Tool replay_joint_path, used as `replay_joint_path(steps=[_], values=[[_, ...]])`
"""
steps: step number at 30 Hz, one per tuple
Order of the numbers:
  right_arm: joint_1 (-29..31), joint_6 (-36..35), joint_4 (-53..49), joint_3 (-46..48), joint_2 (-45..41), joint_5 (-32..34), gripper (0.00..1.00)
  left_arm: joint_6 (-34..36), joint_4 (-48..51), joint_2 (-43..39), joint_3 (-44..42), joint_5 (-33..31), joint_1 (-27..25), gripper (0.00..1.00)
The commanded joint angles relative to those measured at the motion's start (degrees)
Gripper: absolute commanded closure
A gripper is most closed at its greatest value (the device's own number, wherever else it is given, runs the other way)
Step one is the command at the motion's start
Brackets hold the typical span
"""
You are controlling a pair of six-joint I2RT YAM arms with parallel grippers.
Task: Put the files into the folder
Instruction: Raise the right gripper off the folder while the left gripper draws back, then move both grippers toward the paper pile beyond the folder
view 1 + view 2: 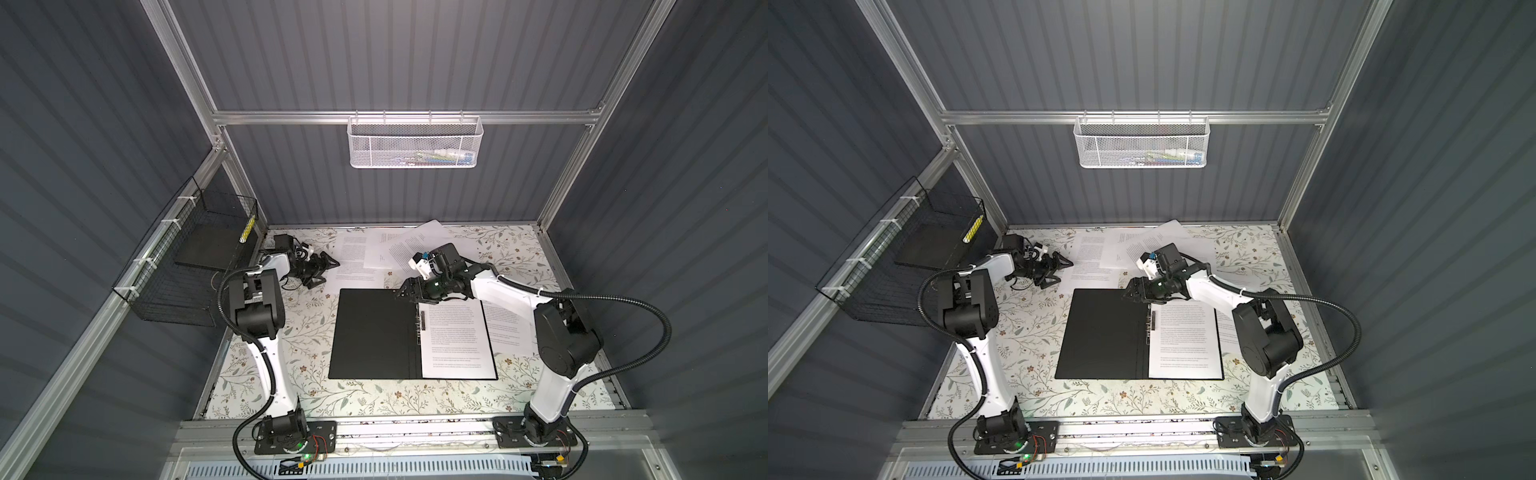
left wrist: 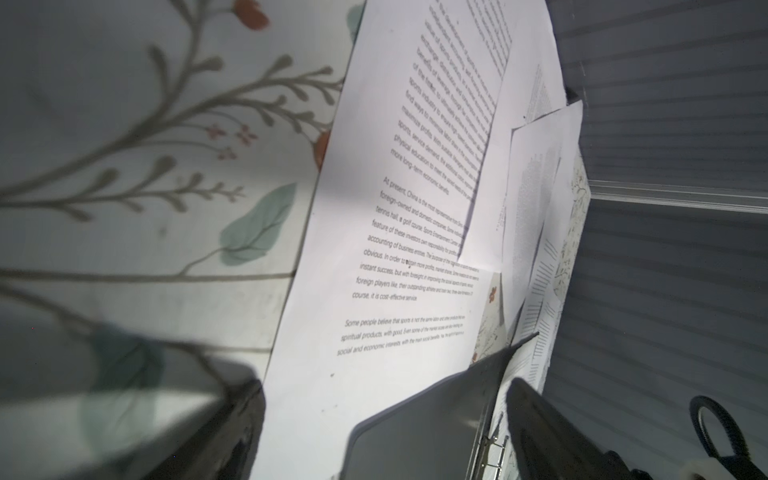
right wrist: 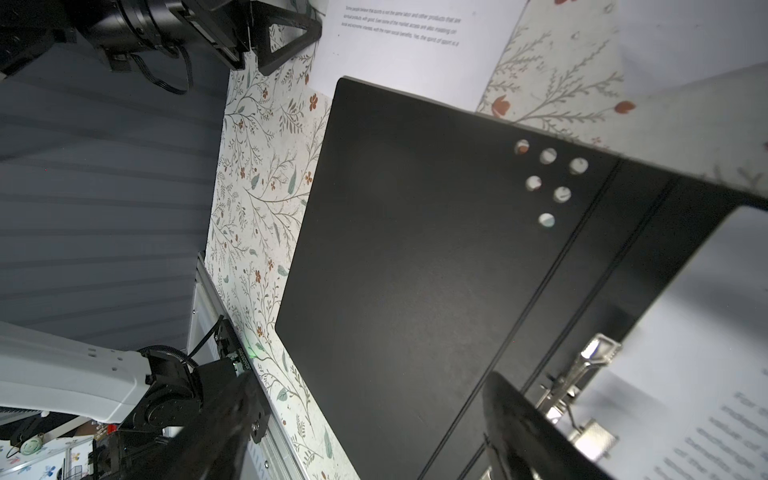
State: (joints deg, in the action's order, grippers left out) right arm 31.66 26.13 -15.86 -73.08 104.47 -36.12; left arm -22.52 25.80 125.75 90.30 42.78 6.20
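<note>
The folder (image 1: 374, 332) (image 1: 1104, 332) lies open on the table, black inside up, with its metal clip (image 1: 420, 320) (image 3: 582, 374) on the spine. One of the files (image 1: 453, 340) (image 1: 1183, 340) rests on its right half. Another sheet (image 1: 507, 324) sticks out to the right of it. Several more files (image 1: 361, 253) (image 2: 395, 208) lie overlapping at the back. My right gripper (image 1: 401, 291) (image 3: 370, 424) hovers open over the folder's far edge by the spine, holding nothing. My left gripper (image 1: 332, 266) (image 2: 386, 424) stands open at the back left, beside the loose files.
A white mesh basket (image 1: 415, 141) hangs on the back rail. A black wire basket (image 1: 191, 266) is fixed to the left wall. The table has a floral cover (image 1: 291, 340) and a metal rail along the front.
</note>
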Motion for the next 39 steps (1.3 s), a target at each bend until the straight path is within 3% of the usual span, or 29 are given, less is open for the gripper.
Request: replay_joint_path(steps=[1,4,9,16,21,23,27,29,33,34,37,39], values=[[-0.2,0.8,0.8,0.6,1.3,-1.5,0.16,-2.2,2.5,4.8,1.3,1.6,-2.9,0.09],[-0.3,0.9,0.6,0.1,1.6,-1.4,0.16,-2.7,2.4,6.7,3.8,2.9,-4.5,0.09],[-0.4,1.2,0.6,-0.3,2.1,-1.8,0.16,-9.0,-8.1,6.9,2.1,8.5,-5.2,0.09],[-0.5,2.3,1.6,-0.6,2.8,-2.3,0.16,-14.0,-14.7,8.2,3.8,12.3,-6.7,0.09],[-1.4,2.6,-1.0,-3.5,5.1,1.2,0.15,-16.6,-18.0,8.2,4.7,13.0,-7.8,0.09],[-1.7,3.6,-1.7,-5.9,7.1,2.3,0.14,-16.1,-15.5,8.1,5.9,10.9,-8.0,0.11],[-1.7,5.2,-4.6,-13.8,12.6,4.0,0.13,-8.6,-1.6,3.2,8.1,-3.5,-8.2,0.11],[-1.8,6.1,-5.1,-16.9,15.0,4.6,0.13,-6.1,0.1,0.4,7.7,-6.7,-9.5,0.1],[-2.5,8.2,-5.4,-22.1,19.1,5.2,0.09,-7.1,1.5,0.0,8.1,-4.3,-12.4,0.1],[-2.8,8.5,-5.4,-23.2,19.9,5.0,0.01,-7.1,2.0,0.2,8.4,-4.7,-13.3,0.1],[-3.2,8.7,-6.1,-26.9,22.9,3.9,0.01,-7.4,1.4,0.5,8.6,-6.9,-16.3,0.08],[-3.5,8.7,-6.1,-29.5,24.9,3.4,0.01,-9.9,-0.5,2.7,9.6,-4.1,-17.3,0.08]])
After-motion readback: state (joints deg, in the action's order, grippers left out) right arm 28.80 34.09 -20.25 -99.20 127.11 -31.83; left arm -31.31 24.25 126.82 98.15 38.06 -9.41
